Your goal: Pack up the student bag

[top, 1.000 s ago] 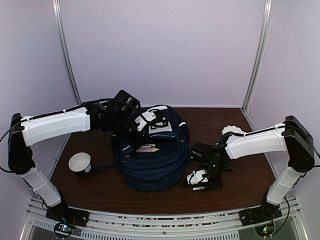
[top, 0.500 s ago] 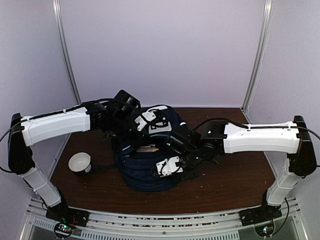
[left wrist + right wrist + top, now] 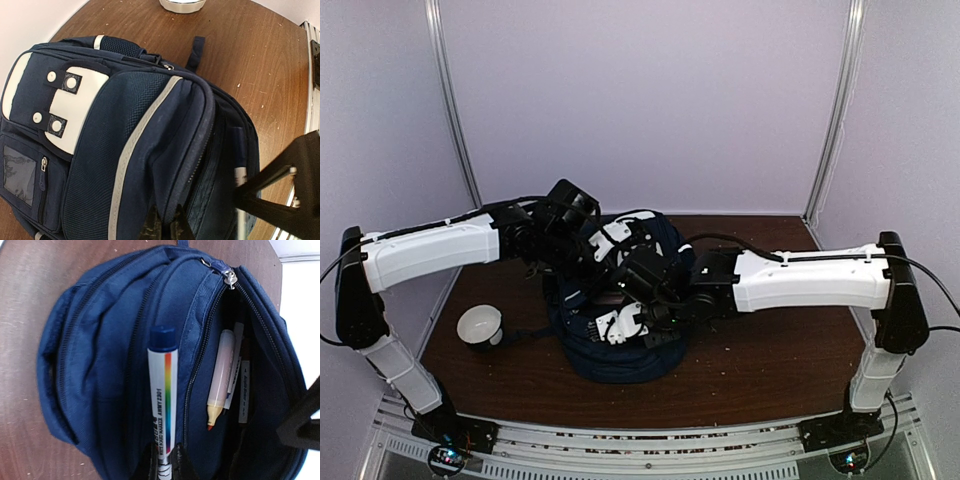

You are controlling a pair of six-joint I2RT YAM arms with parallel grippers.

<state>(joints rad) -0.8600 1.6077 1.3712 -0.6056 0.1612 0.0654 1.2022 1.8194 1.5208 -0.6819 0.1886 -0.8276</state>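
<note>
Your right gripper (image 3: 162, 467) is clamped on a blue-capped marker (image 3: 162, 390), poised over the student bag (image 3: 620, 350) at mid-frame in the overhead view. Your left gripper (image 3: 165, 227) pinches the bag's fabric beside its open pocket (image 3: 240, 430). A pale pen (image 3: 220, 375) already lies inside; the marker isn't in yet.

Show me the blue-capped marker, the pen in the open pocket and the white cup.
blue-capped marker (image 3: 162, 395): right wrist view, white barrel.
pen in the open pocket (image 3: 220, 372): right wrist view, pale barrel.
white cup (image 3: 480, 324): top external view, its inside.
</note>
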